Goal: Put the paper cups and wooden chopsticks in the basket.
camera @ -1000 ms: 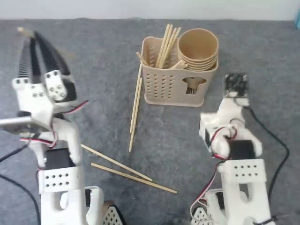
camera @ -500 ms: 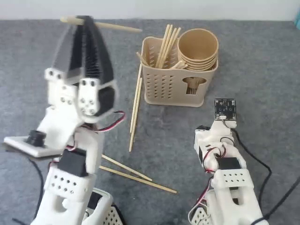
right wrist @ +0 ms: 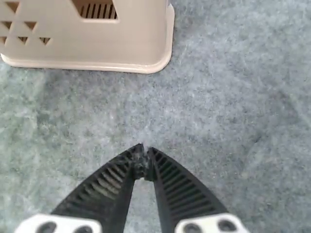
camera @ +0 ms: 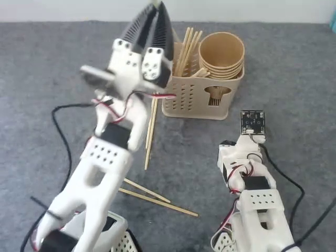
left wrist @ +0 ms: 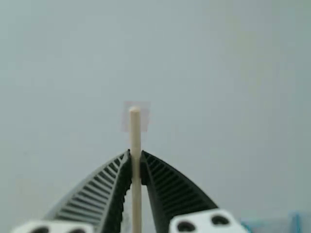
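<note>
A beige slotted basket stands at the back centre of the grey mat. It holds a stack of paper cups and several wooden chopsticks. My left gripper is raised just left of the basket's rim. In the left wrist view this gripper is shut on a wooden chopstick that sticks out past the fingertips. Two chopsticks lie left of the basket and two more lie near the front. My right gripper is shut and empty, pointing down at the mat in front of the basket.
The right arm is folded at the front right, short of the basket. The left arm's body stretches over the mat from the front left, and cables trail beside both bases. Bare mat lies to the far left and right of the basket.
The left arm has swung from the far left to the basket's left rim, carrying the chopstick. The right arm drew back earlier and has since stayed still.
</note>
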Available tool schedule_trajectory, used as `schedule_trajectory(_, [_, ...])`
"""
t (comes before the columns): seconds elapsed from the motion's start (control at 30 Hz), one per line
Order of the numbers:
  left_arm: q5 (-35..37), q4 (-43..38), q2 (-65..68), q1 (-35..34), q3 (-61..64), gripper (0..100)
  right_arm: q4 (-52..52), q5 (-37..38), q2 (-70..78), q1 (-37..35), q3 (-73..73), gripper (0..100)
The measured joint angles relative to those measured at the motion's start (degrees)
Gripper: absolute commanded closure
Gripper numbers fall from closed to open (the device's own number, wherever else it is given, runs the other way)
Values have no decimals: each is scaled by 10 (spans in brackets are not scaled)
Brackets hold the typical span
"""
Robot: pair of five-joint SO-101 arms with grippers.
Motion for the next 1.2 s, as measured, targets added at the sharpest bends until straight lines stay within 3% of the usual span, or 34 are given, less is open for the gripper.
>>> schedule_trajectory(0.2, [0, 0, 91, -15, 0, 964, 0, 0, 0, 0, 0, 991])
schedule_trajectory(0.37, [0, 4, 112, -32, 0, 780, -1, 0, 0, 0, 0, 987])
schedule_trajectory(0.47, [0, 48, 112, -43, -3, 727, -4, 0, 0, 0, 0, 987])
schedule_trajectory(0.67, [0, 232, 44, -53, -3, 728, -4, 0, 0, 0, 0, 987])
schedule_trajectory(0.97, [4, 601, -142, -84, -4, 728, -4, 0, 0, 0, 0, 987])
schedule_trajectory(1.07, [4, 686, -173, -121, -2, 754, -4, 0, 0, 0, 0, 988])
schedule_trajectory(1.2, [4, 740, -186, -173, 40, 867, -4, 0, 0, 0, 0, 989])
